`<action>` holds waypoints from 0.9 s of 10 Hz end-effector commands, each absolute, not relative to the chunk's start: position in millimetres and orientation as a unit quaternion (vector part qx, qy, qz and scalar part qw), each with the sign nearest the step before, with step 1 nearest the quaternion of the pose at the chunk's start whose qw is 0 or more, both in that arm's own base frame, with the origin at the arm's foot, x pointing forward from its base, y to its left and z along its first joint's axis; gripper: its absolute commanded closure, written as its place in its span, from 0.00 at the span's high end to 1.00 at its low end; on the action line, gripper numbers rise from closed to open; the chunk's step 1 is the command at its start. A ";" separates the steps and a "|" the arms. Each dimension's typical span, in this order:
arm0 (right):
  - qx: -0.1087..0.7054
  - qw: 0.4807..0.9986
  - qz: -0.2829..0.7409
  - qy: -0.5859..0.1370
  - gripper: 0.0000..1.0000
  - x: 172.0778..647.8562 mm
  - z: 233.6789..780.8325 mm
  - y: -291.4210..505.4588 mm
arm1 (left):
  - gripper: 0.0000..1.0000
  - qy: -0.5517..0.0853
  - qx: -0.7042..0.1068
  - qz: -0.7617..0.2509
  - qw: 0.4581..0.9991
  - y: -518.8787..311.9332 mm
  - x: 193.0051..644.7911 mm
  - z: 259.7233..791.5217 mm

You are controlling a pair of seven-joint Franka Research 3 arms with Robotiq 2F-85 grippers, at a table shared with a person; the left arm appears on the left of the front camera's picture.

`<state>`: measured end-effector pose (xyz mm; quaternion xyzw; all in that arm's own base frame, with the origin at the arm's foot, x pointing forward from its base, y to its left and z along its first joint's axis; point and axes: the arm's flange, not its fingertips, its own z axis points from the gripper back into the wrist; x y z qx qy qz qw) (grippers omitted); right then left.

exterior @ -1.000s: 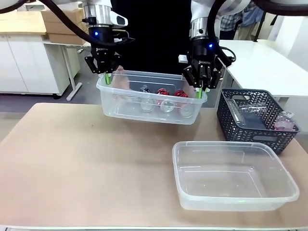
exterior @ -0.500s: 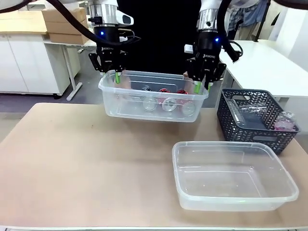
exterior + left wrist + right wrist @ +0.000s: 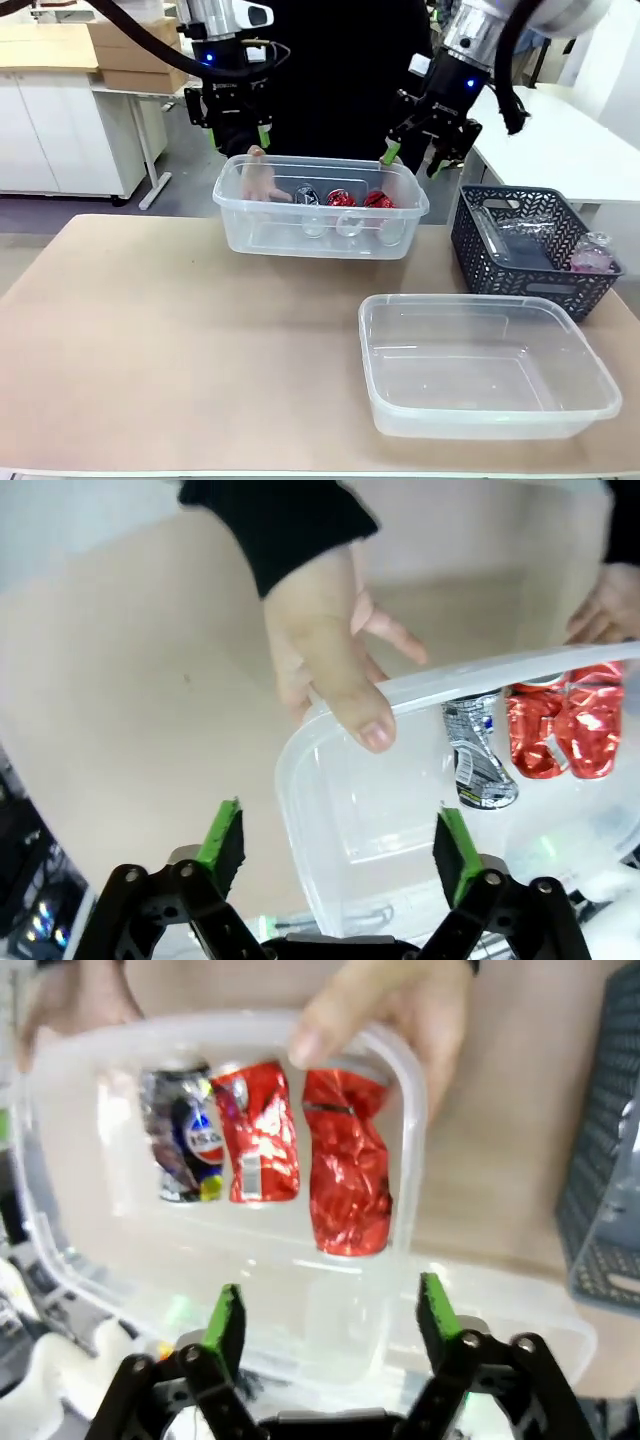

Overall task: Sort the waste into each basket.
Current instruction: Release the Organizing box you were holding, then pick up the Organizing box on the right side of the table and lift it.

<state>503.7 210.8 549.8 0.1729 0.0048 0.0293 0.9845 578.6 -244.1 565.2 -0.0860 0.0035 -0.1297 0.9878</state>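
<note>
Front view: left gripper [image 3: 238, 137], fingers spread, hovers at eleven o'clock over the clear tub [image 3: 262, 232] of crushed red cans [image 3: 342, 198]. A person's hand [image 3: 258, 178] grips its rim. Right gripper [image 3: 412, 160], also spread, hangs at one o'clock. An empty tub [image 3: 480, 410] sits at four.

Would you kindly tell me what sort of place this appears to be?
Probably a robotics lab or workshop: the left gripper and right gripper hang over a beige table, with white cabinets and cardboard boxes behind, and another white table alongside.
</note>
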 end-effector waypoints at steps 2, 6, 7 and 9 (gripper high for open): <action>0.189 0.981 0.035 -0.034 1.00 503.1 530.2 205.8 | 1.00 -0.020 -0.110 -0.207 0.972 -228.7 551.1 552.9; 0.177 0.984 0.018 -0.021 1.00 509.6 531.5 208.7 | 1.00 -0.020 -0.097 -0.179 0.979 -241.2 566.7 565.9; 0.177 0.984 0.018 -0.021 1.00 509.6 531.5 208.7 | 1.00 -0.020 -0.097 -0.179 0.979 -241.2 566.7 565.9; 0.177 0.984 0.018 -0.021 1.00 509.6 531.5 208.7 | 1.00 -0.020 -0.097 -0.179 0.979 -241.2 566.7 565.9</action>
